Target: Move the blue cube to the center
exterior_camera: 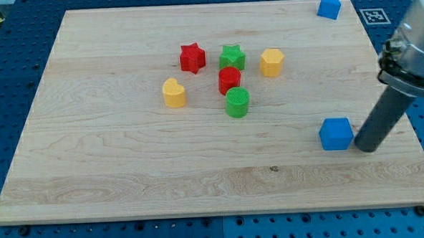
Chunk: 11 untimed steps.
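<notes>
Blue cube (336, 134) sits near the view's right edge of the wooden bench (128, 173), low on that side and well apart from the cluster in the middle. Our end effector is a plain dark rod with nothing to open or close, so it holds nothing; our tip (366, 149) rests on the bench just beside the cube's right face, seemingly touching it or a hair off, we cannot tell which. Toward the middle, slightly up and to the view's left of the cube, stand a red star (192, 57), a green star (231, 58), a yellow hexagonal block (271, 62), a red cylinder (229, 80), a green cylinder (237, 102) and a yellow heart-shaped block (173, 93). A second blue block (329, 6), its shape unclear, lies in the view's top right corner. We judge the cube to be a light, rigid plastic piece that slides readily on smooth wood and will not deform. Since we cannot grip it, the place to bear on is the middle of its right face; pressing near a corner would likely spin it or let it slip off the rod. A push toward the view's left and slightly upward seems right, though the green cylinder stands closest in that path and could be knocked.
</notes>
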{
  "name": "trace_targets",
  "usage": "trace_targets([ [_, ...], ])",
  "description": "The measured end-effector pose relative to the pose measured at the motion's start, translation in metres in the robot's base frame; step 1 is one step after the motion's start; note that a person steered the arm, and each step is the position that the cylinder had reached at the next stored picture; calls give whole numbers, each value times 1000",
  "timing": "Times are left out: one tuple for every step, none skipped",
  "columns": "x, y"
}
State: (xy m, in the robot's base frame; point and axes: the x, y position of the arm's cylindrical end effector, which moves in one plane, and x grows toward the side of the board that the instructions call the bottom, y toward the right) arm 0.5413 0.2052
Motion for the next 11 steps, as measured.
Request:
trace_targets([
  [0,-31],
  [0,-43],
  [0,4],
  [-7,27],
  [-13,18],
  [-13,-4],
  [-16,-37],
  [-18,-68],
  [-18,-96],
  [-18,-98],
  [-19,-61],
])
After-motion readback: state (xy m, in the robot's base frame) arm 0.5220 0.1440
